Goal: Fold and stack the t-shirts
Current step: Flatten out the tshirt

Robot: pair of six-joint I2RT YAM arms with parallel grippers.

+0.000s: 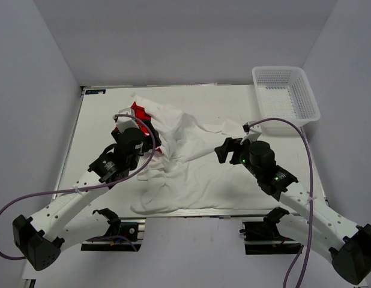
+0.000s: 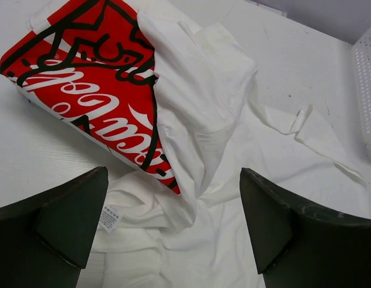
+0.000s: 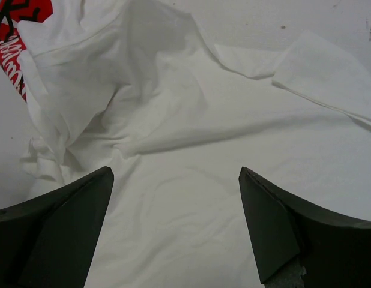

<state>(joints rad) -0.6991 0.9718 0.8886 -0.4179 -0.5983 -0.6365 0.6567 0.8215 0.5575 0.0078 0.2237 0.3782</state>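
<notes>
A white t-shirt [image 1: 185,174] lies rumpled across the middle of the table, one sleeve [image 1: 230,128] stretched toward the far right. The shirt's red printed graphic [image 1: 139,114] lies at the far left, partly under the shirt's bunched edge; the left wrist view shows its red print with white lettering [image 2: 92,78]. My left gripper [image 1: 150,143] is open and empty above the shirt's crumpled collar area with its care label [image 2: 108,218]. My right gripper [image 1: 223,151] is open and empty above the shirt's flat body [image 3: 191,198].
A white plastic mesh basket [image 1: 286,99] stands at the far right corner, overhanging the table edge. The white table [image 1: 98,129] shows bare on the left and along the back. Grey walls enclose the table on three sides.
</notes>
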